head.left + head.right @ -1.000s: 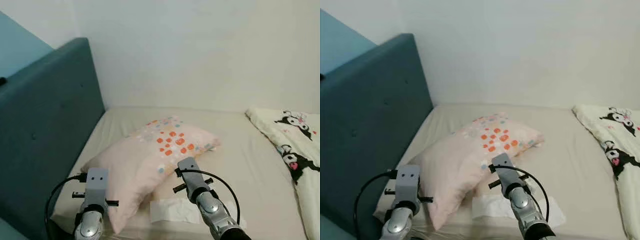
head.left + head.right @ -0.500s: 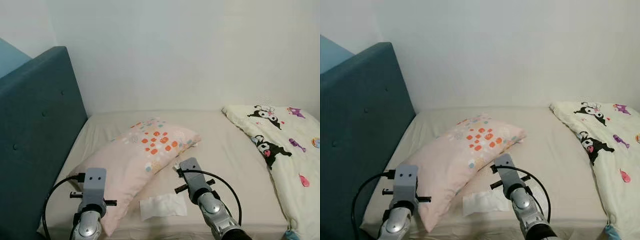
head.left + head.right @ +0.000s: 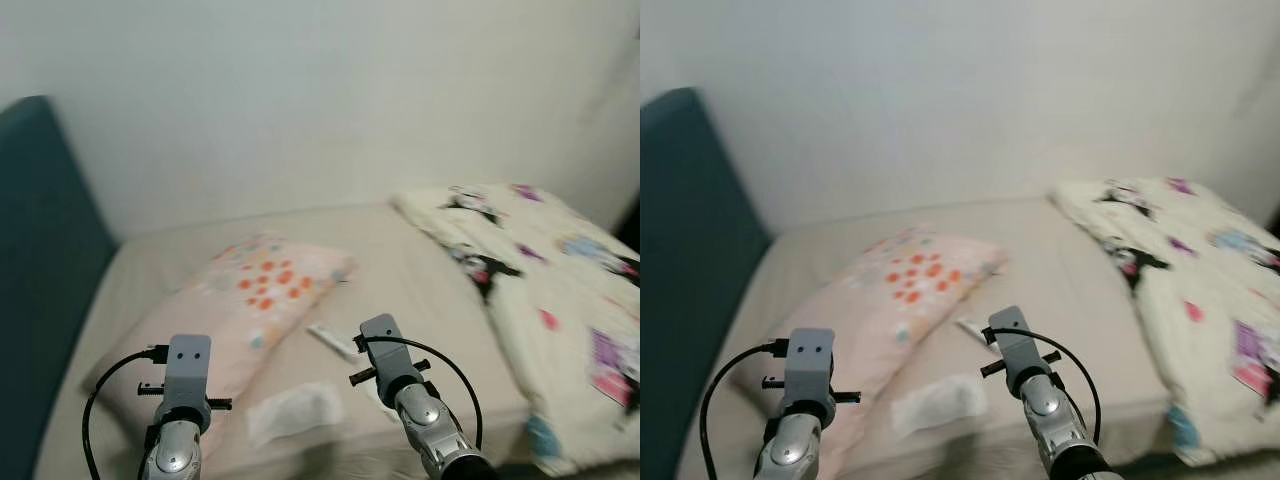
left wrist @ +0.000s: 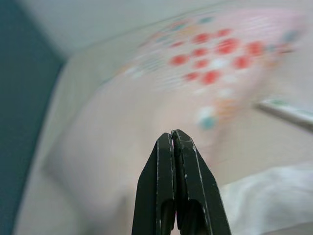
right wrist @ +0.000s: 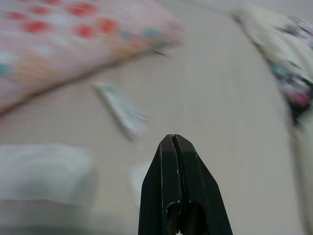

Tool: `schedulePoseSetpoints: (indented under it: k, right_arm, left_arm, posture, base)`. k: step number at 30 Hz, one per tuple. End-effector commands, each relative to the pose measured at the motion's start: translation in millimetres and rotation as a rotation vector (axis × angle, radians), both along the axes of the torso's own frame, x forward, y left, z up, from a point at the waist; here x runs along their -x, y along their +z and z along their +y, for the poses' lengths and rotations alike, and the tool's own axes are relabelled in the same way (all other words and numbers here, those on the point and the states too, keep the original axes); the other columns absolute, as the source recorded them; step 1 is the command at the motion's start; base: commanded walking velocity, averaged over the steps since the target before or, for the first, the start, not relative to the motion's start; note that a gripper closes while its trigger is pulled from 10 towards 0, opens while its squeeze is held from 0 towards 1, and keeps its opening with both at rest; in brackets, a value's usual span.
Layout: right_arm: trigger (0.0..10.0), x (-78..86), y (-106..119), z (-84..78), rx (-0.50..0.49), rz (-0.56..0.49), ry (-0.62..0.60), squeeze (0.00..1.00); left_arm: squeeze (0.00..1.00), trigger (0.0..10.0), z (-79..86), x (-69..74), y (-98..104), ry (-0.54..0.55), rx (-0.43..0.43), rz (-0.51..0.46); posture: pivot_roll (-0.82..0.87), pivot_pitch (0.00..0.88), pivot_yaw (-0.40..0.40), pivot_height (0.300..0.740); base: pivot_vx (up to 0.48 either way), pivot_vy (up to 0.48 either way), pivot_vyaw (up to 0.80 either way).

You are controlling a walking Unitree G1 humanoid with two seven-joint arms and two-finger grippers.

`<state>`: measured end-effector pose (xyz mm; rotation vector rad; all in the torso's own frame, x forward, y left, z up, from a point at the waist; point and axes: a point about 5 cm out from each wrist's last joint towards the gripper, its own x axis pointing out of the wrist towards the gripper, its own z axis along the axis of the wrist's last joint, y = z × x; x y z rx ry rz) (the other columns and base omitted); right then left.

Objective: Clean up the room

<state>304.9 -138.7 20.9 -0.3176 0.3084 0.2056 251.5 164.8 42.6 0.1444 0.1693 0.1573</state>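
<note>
A bed [image 3: 420, 270] covered with a beige sheet is seen against a plain off-white wall [image 3: 300, 90]. A dark teal padded headboard [image 3: 40, 230] is set at the bed's left end, meeting the wall in the corner. The right part of the bed is covered by a cream quilt [image 3: 1200, 290] printed with cartoon figures. The scene is softly and evenly lit, and the pictures are blurred.
</note>
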Motion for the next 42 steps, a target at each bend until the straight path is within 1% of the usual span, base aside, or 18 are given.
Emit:
schedulePoseSetpoints:
  k: [1,4,13,16,19,20,23,25,31,36,37,42]
  right_arm:
    - [10.0,-2.1,1.6,-1.0,-0.008,0.0,-0.014,0.0]
    - [10.0,-3.5,3.8,-0.7,0.014,-0.016,0.005,0.0]
    - [10.0,-5.5,6.2,3.3,0.03,-0.026,0.031,0.0]
    - [10.0,-6.1,6.8,3.5,0.03,-0.027,0.033,0.0]
    - [10.0,-6.4,7.0,2.9,0.031,-0.028,0.032,0.0]
    - [10.0,-6.5,7.0,2.6,0.034,-0.029,0.031,0.0]
    - [10.0,-6.6,7.1,1.6,0.042,-0.03,0.03,0.0]
    - [10.0,-7.3,7.0,-1.7,0.077,-0.033,0.012,0.0]
    - [10.0,-8.7,7.6,-5.4,0.11,-0.037,-0.004,0.0]
    - [10.0,-8.8,7.4,-4.9,0.117,-0.035,-0.001,0.0]
    - [10.0,-8.6,7.4,-2.3,0.106,-0.034,0.016,0.0]
    - [10.0,-8.3,7.4,-0.3,0.097,-0.034,0.028,0.0]
  left_arm:
    - [0.0,10.0,0.5,0.9,0.3,-0.003,0.0,-0.004]
    - [0.0,10.0,0.8,1.1,0.9,0.002,0.0,-0.007]
    - [0.0,10.0,4.6,1.3,2.8,0.039,-0.001,-0.023]
    - [0.0,10.0,6.3,1.7,1.7,0.041,-0.047,-0.004]
    - [0.0,10.0,7.5,2.3,1.4,0.06,-0.034,-0.008]
    - [0.0,10.0,9.1,2.8,1.3,0.079,-0.007,-0.015]
    - [0.0,10.0,11.3,3.3,0.8,0.1,0.0,-0.011]
    - [0.0,10.0,11.8,3.2,1.1,0.101,-0.009,-0.014]
    - [0.0,10.0,11.7,2.4,1.5,0.103,-0.021,-0.016]
    - [0.0,10.0,11.5,1.9,1.4,0.103,-0.034,-0.013]
    - [0.0,10.0,9.9,1.8,1.4,0.087,-0.038,-0.016]
    - [0.0,10.0,7.8,2.2,-0.1,0.071,-0.025,-0.007]
  posture:
    - [0.01,0.0,-0.014,0.74]
    - [0.01,0.0,-0.014,0.74]
    - [0.01,0.0,-0.02,0.74]
    - [0.01,0.0,-0.019,0.74]
    - [0.01,0.0,-0.019,0.74]
    - [0.01,0.0,-0.019,0.74]
    - [0.01,0.0,-0.019,0.74]
    - [0.01,0.0,-0.019,0.74]
    - [0.01,0.0,-0.019,0.74]
    - [0.01,0.0,-0.017,0.74]
    - [0.01,0.0,-0.02,0.74]
    - [0.01,0.0,-0.022,0.74]
  base:
    - [0.0,0.0,0.0]
    - [0.0,0.0,0.0]
    - [0.0,0.0,0.0]
    - [0.0,-0.32,0.0]
    - [0.0,-0.48,0.0]
    - [0.0,0.0,0.0]
    - [0.0,0.0,0.0]
    - [0.0,0.0,0.0]
    - [0.0,0.0,0.0]
    - [0.0,0.0,0.0]
    - [0.0,0.0,0.0]
    - [0.0,0.0,0.0]
